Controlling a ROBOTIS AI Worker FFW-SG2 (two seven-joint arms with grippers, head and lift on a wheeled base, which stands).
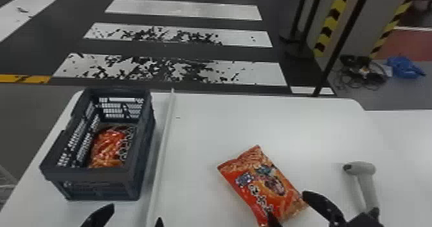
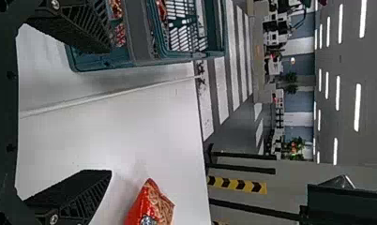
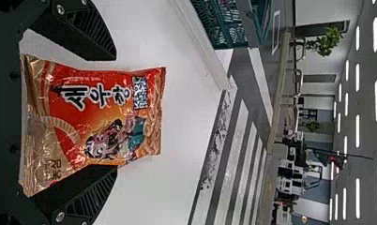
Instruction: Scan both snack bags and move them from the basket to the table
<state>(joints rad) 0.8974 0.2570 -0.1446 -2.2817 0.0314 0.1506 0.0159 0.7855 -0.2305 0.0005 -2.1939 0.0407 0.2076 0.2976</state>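
My left gripper (image 1: 128, 222) is open at the bottom edge, in front of the basket (image 1: 93, 174); in the left wrist view the left gripper (image 2: 110, 110) has nothing between its fingers. One orange-red snack bag (image 1: 107, 146) is inside the dark basket. Right of the divider, the other snack bag (image 1: 257, 181) lies slanted on the white table (image 1: 199, 123). My right gripper (image 1: 288, 205) stands open at that bag's near end. Seen from the right wrist, the right gripper (image 3: 115, 112) has the snack bag (image 3: 102, 117) between its spread fingers, one partly covering it; contact is unclear.
A light grey handheld scanner (image 1: 366, 184) rests on the table to the right of the loose bag. A thin white raised strip (image 1: 162, 146) runs along the table beside the basket. Dark poles (image 1: 340, 43) stand beyond the table's far right.
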